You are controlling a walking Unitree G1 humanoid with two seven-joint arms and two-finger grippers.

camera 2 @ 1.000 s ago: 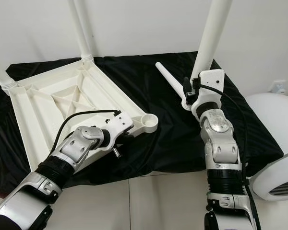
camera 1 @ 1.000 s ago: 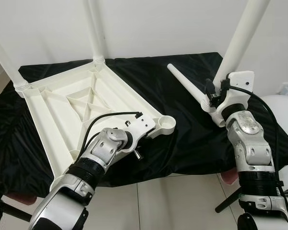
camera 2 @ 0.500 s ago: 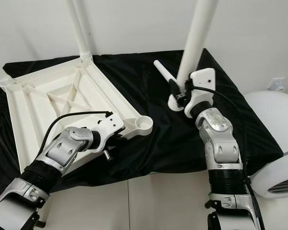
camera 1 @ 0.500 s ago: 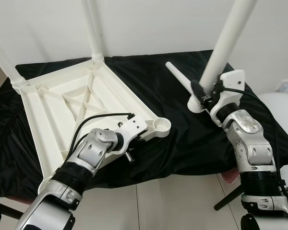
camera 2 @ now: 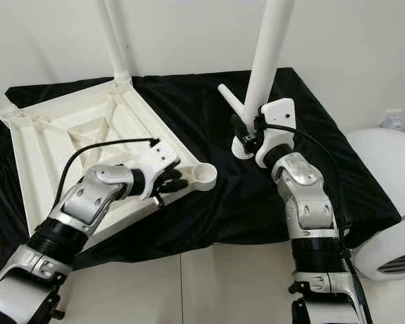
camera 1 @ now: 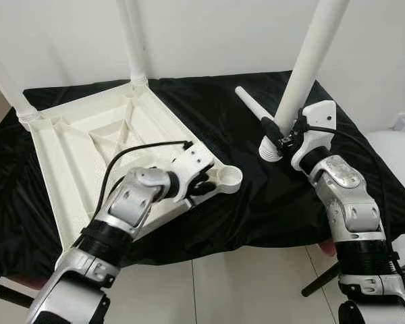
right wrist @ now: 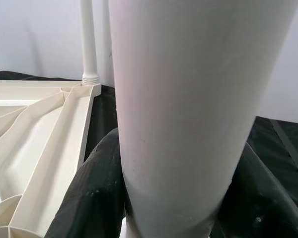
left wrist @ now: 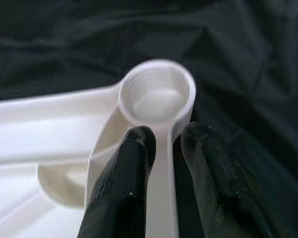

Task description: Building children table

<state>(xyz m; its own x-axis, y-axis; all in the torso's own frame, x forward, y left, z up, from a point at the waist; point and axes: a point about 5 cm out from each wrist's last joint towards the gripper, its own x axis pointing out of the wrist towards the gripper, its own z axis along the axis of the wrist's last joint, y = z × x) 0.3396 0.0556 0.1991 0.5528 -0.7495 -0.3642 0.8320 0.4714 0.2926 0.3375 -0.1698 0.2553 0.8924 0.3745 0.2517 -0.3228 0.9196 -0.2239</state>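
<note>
A white table top lies upside down on a black cloth, with two legs screwed in at its far corners. Its near right corner has an empty threaded socket. My left gripper is open over the table top's rim just beside that socket, fingers astride the thin edge rib. My right gripper is shut on a white leg held nearly upright, its threaded end low over the cloth to the right of the socket. Another loose leg lies behind it.
A rounded white appliance stands to the right of the cloth-covered surface. A white wall rises close behind. Pale floor tiles lie in front, with a dark rod by my right arm.
My right gripper has carried the leg left toward the socket and stood it more upright. My left wrist has turned and its fingers are open astride the rim by the socket.
</note>
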